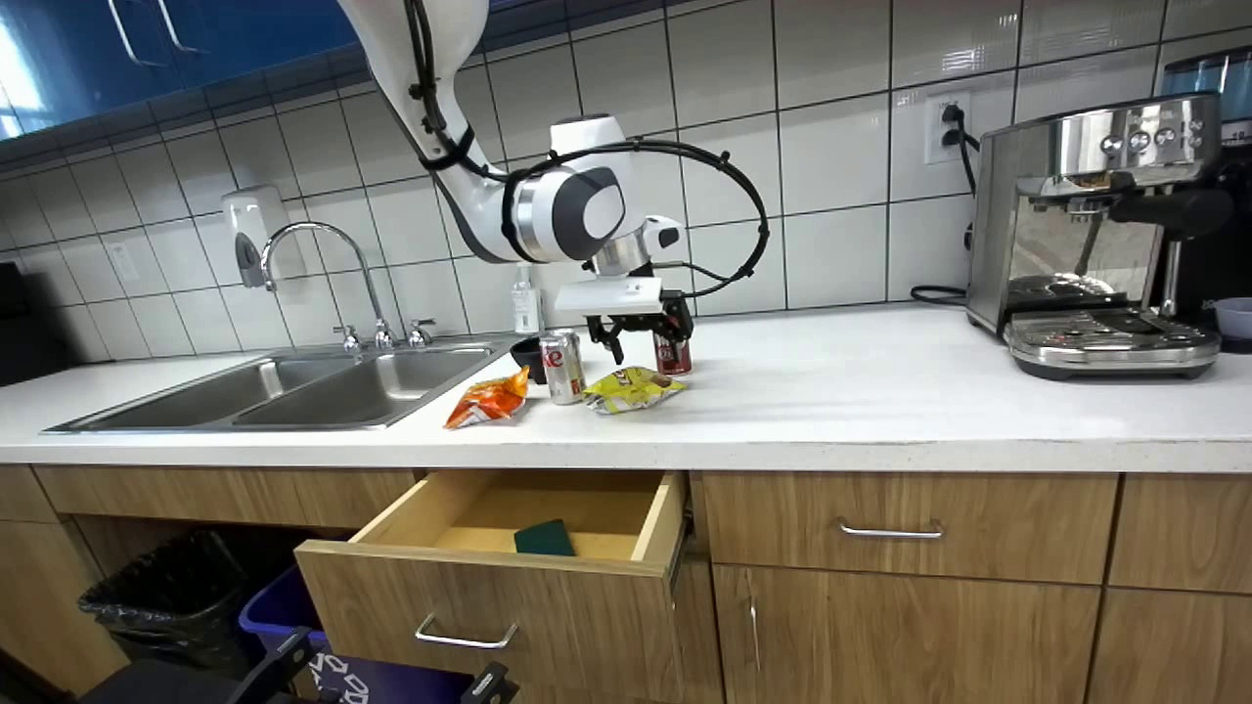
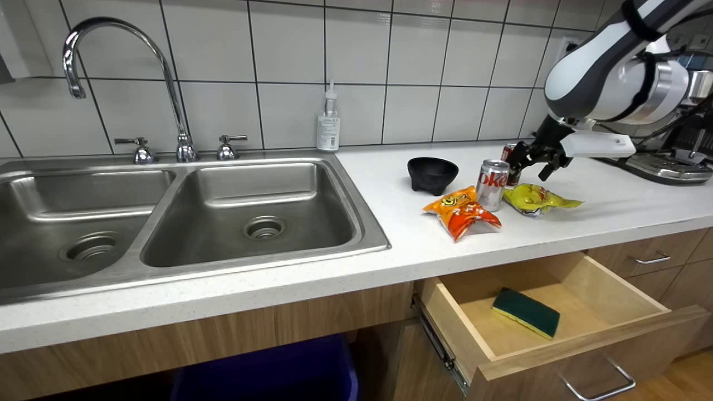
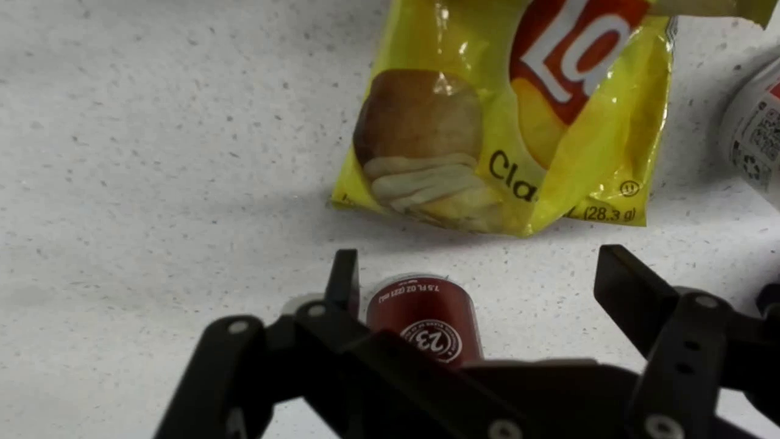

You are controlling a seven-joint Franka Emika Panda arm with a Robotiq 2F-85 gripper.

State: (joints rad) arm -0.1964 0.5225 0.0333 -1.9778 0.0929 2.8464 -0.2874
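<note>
Your end effector (image 3: 481, 286) stands wide, gripping nothing, apparently for clearance near the upright dark red can (image 3: 420, 320). The yellow bag (image 3: 506, 128), presumably too limp to stand, lies nearer than the can to the front edge of the speckled counter (image 1: 880, 391). A tiled wall (image 1: 831, 156) rises behind; an open drawer (image 1: 558, 611) projects below.

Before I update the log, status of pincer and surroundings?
Pincer open, nothing held. Dark red can close, partly hidden. Yellow chip bag, silver can close by.
</note>
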